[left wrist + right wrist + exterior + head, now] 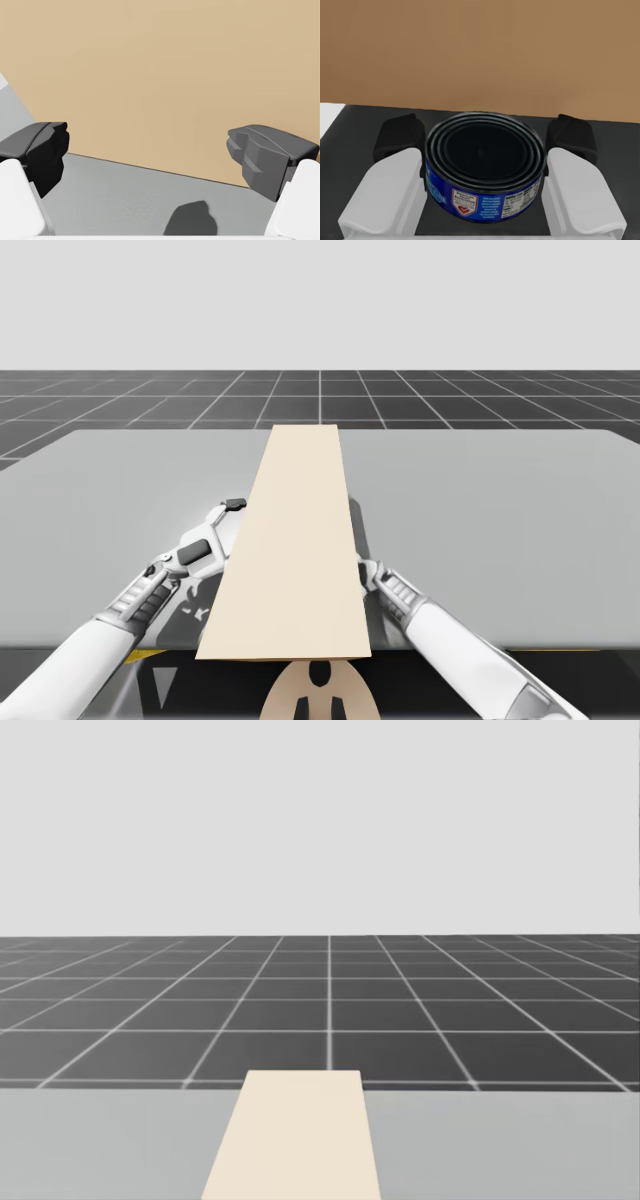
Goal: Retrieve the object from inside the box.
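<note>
A tall beige box panel (pixel 295 540) rises in the middle of the grey table (pixel 500 510); its far end also appears in the head view (pixel 300 1140). In the right wrist view a low round blue can (pixel 485 165) lies on the grey table in front of a brown wall (pixel 480 50). My right gripper (pixel 485 137) is shut on the can, one finger on each side. My right arm (pixel 440 630) runs in behind the panel's right edge. My left gripper (pixel 232 508) is just left of the panel. It stands open (pixel 150 150) facing the tan box wall (pixel 175 75), nothing between its fingers.
Grey table (pixel 125 200) lies bare under my left gripper and stretches wide to both sides of the box. A dark gridded floor (pixel 330 1000) lies beyond the far table edge.
</note>
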Action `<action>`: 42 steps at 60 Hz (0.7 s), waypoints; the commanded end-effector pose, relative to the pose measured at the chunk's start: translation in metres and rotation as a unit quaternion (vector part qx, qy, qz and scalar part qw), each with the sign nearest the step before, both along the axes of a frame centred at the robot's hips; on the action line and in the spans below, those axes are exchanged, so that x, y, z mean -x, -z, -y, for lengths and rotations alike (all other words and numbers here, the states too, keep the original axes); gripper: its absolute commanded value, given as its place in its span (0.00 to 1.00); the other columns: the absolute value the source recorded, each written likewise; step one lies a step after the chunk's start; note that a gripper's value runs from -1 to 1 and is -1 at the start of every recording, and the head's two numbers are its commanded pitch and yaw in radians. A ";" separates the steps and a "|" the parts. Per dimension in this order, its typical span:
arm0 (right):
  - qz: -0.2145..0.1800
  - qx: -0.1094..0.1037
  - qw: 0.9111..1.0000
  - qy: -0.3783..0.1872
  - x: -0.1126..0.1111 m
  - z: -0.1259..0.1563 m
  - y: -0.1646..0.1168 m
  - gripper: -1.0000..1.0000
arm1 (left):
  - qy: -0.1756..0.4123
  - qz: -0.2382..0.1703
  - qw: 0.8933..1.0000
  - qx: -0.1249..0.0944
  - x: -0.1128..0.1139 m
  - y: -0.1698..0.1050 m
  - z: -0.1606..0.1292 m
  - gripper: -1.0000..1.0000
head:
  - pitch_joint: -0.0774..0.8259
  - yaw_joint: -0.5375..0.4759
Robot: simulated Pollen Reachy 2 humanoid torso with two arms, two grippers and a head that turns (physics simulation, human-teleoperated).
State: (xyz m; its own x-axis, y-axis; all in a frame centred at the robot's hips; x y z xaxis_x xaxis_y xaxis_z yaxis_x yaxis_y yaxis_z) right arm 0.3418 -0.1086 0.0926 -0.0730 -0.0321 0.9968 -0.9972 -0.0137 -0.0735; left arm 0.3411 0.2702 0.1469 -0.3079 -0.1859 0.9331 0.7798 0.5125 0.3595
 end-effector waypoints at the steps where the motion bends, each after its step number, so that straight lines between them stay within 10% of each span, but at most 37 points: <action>1: -0.025 -0.022 0.999 -0.003 0.025 0.059 0.013 1.00 | 0.001 -0.007 1.000 -0.002 0.001 0.005 0.004 0.00 | 0.11 0.55; 42: 0.047 -0.014 0.986 0.162 0.017 0.213 -0.017 1.00 | -0.011 -0.003 1.000 0.009 -0.002 0.002 -0.004 0.00 | 0.10 0.54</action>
